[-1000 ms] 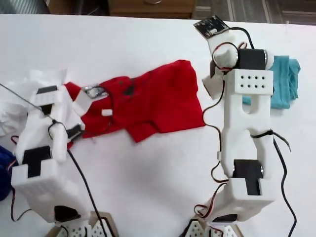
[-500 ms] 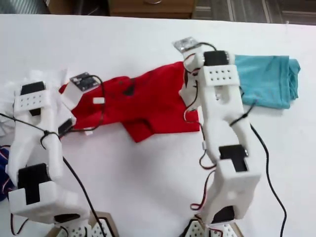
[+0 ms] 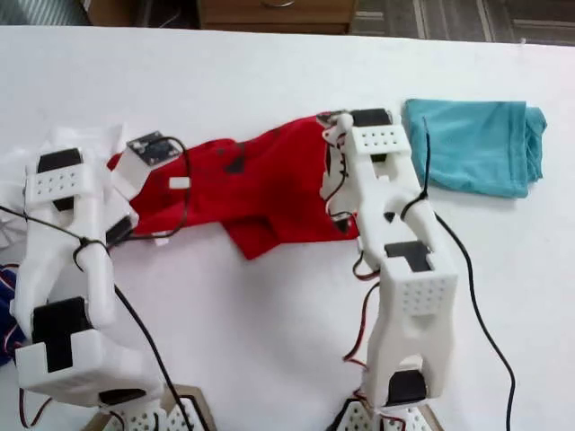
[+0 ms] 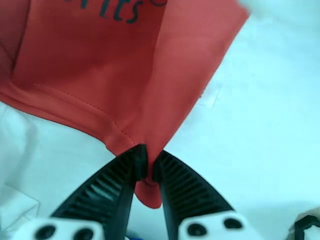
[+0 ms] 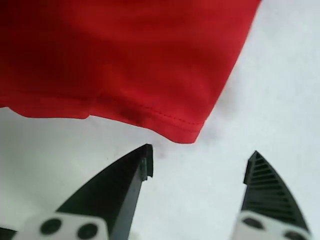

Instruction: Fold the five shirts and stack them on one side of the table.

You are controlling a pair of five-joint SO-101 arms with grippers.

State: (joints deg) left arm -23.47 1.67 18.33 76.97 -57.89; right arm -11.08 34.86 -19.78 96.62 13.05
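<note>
The left hand (image 4: 145, 162) is pinched tight on a corner of the red shirt (image 4: 100, 75). The right hand (image 5: 200, 160) is spread wide and empty, with the shirt's hem corner just ahead of its tips on the tabletop (image 5: 280, 75). To fold cleanly, it should probably drop squarely over that corner and catch every layer. Beyond the right hand lies a folded teal shirt (image 3: 472, 148).

One red shirt (image 3: 269, 180), one teal shirt (image 3: 476, 148), one white garment (image 3: 18, 184), two arms (image 3: 67, 260) (image 3: 409, 296).
</note>
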